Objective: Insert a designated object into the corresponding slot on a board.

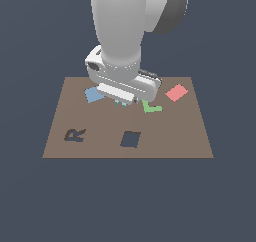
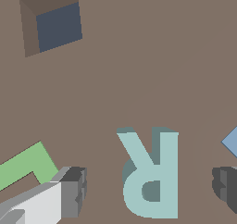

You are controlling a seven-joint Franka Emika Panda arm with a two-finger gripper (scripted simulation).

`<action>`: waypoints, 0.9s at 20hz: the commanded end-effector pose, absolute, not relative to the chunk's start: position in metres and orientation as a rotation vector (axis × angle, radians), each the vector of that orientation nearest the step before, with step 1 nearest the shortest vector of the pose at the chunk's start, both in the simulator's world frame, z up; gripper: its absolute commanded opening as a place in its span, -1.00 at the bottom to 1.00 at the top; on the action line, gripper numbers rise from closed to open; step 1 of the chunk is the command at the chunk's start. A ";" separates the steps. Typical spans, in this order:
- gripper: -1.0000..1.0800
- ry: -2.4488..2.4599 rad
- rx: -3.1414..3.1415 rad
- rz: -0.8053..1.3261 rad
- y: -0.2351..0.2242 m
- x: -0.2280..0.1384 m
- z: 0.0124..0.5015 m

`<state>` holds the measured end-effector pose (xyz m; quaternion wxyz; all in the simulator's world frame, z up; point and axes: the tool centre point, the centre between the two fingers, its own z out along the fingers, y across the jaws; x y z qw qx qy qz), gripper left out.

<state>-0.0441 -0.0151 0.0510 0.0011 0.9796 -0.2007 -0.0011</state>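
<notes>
The pale teal R block (image 2: 150, 174) lies flat on the brown board (image 1: 190, 131). In the exterior view only a sliver of it (image 1: 120, 104) shows under the hand. My gripper (image 2: 148, 190) is open and low over the block, with one fingertip (image 2: 71, 193) on each side and a gap between each finger and the letter. In the exterior view the gripper (image 1: 123, 102) is at the back middle of the board. The dark R-shaped slot (image 1: 75, 135) is at the front of the board on the exterior view's left, well apart from the block.
A dark rectangular cutout (image 1: 130, 139) (image 2: 55, 26) is at the front middle of the board. A green L-shaped block (image 1: 150, 107) (image 2: 25, 165) and a blue square block (image 1: 92, 94) (image 2: 231, 142) flank the gripper. A red block (image 1: 176, 92) lies at the back right.
</notes>
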 end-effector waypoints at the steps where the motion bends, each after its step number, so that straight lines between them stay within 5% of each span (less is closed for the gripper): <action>1: 0.92 -0.630 3.076 -0.002 -0.015 -0.044 0.051; 11: 0.92 -0.639 3.076 0.000 -0.014 -0.044 0.030; 12: -1.00 -0.639 3.076 0.000 -0.014 -0.044 0.030; 18: -1.00 -0.639 3.076 0.000 -0.014 -0.044 0.030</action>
